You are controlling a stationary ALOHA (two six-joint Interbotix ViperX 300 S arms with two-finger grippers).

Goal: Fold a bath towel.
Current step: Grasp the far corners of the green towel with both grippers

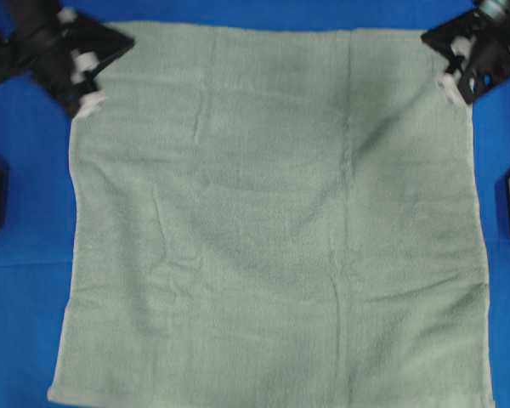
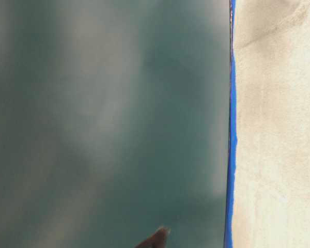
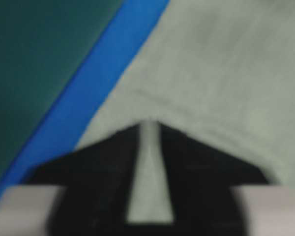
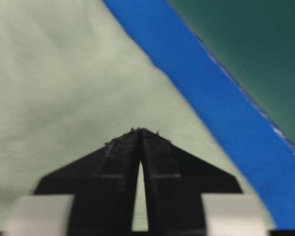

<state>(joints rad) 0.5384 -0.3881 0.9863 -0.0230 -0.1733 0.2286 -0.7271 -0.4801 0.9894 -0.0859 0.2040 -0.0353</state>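
Left gripper (image 3: 148, 123) narrowly parted, fabric in the slot, probably pinching a fold near the corner, blurry. Right gripper (image 4: 140, 132) tips together over cloth; real grip or not, cannot tell. Risk: thin pinch slipping on lift, one corner dropping, fold going crooked. Bath towel (image 1: 272, 221) flat on blue cloth (image 1: 21, 306), pale sage, fuzzy, lightly creased.

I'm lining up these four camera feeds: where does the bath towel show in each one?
Overhead: the bath towel fills most of the frame, spread flat.
Table-level: a pale textured surface right of the blue strip, possibly the towel; cannot tell.
Left wrist: right and centre, beyond the left gripper.
Right wrist: left and centre.
Shared landmark: the blue cloth bordering the towel.
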